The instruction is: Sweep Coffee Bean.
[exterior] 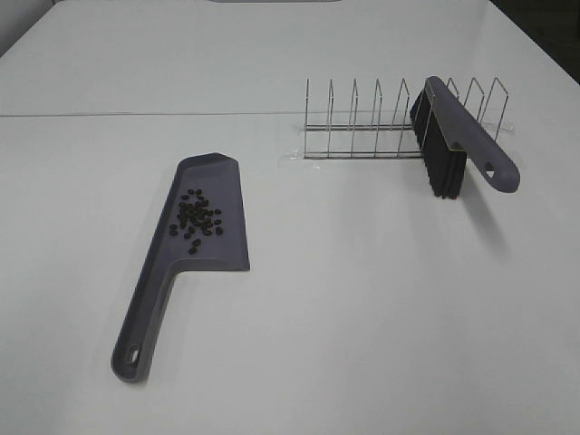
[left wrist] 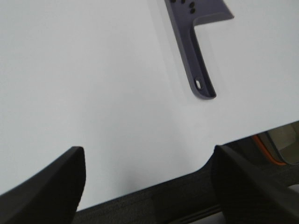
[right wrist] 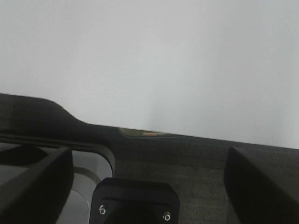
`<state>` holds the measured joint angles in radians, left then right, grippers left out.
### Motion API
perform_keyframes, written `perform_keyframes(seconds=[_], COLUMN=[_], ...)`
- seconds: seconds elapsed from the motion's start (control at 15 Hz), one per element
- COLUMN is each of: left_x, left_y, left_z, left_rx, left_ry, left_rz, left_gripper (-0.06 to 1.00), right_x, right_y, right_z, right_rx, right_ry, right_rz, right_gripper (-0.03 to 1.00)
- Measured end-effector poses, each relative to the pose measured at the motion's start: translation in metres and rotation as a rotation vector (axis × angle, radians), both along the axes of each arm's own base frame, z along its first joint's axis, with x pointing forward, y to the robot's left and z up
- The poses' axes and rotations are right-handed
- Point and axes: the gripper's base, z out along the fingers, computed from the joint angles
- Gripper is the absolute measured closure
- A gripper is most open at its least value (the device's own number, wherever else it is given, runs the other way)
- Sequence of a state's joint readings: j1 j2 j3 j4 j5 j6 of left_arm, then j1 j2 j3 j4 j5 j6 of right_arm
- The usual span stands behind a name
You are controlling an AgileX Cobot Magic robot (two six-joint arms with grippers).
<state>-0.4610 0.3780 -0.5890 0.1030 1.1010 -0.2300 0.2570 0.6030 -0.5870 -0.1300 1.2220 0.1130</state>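
A grey dustpan lies on the white table left of centre, its handle pointing toward the front edge. The coffee beans sit in a loose cluster on its blade. A grey brush with dark bristles leans in the wire rack at the back right. Neither gripper shows in the exterior high view. In the left wrist view my left gripper stands open over the table's front edge, well short of the dustpan handle. My right gripper is open too, empty, hanging off the table edge.
The wire rack stands on a clear base at the back right, with several upright dividers. A seam runs across the table behind the dustpan. Dark floor and a black fixture lie below the table edge.
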Motion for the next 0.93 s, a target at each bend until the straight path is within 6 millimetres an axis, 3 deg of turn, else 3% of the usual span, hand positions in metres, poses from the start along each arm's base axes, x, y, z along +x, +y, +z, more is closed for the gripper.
perform_keyframes(seconds=[0.2,0.33,0.47,0.67,0.93], left_x=[-0.001,0.000,-0.001,-0.002,-0.002], left_y=[-0.004,-0.010,-0.012,-0.013,-0.014], left_z=[-0.005,-0.020,-0.020,-0.020,-0.020], left_rx=[0.029,0.058,0.055,0.062,0.055], left_ry=[-0.014,0.010,0.002,-0.003,-0.002], left_rz=[-0.088,-0.191,-0.224,-0.251,-0.267], left_gripper=[0.24,0.24,0.24,0.24,0.24], right_x=[-0.027,-0.051,-0.062,-0.061,-0.058], right_y=[-0.007,-0.013,-0.016,-0.015,-0.015], right_z=[0.003,0.010,0.013,0.013,0.005], right_rx=[0.030,0.078,0.096,0.082,0.067], right_ry=[-0.149,-0.348,-0.457,-0.547,-0.532], right_rz=[0.015,0.021,0.033,0.081,0.095], right_gripper=[0.13,0.15,0.15,0.17,0.17])
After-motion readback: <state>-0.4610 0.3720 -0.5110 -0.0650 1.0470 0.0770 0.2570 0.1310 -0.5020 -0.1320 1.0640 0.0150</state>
